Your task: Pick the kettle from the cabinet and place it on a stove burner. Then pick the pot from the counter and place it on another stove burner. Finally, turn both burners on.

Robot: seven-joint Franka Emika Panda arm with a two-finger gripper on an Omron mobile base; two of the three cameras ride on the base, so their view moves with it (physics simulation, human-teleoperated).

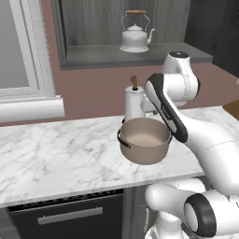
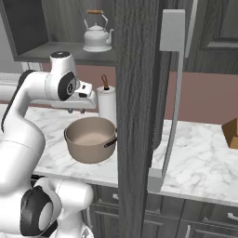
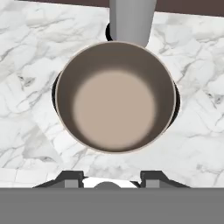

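No words, labels, brands or numbers can be read anywhere, though the coarse rendering might hide very small print.

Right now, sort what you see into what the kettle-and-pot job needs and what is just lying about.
For the job:
kettle on the cabinet shelf
pot on the counter
gripper above the pot, holding nothing

Just about:
paper-towel roll behind the pot
brown box at the counter's right end

The arm hides the pot's right rim and the paper-towel roll's right side; end effector fingertips barely peek in at bottom.
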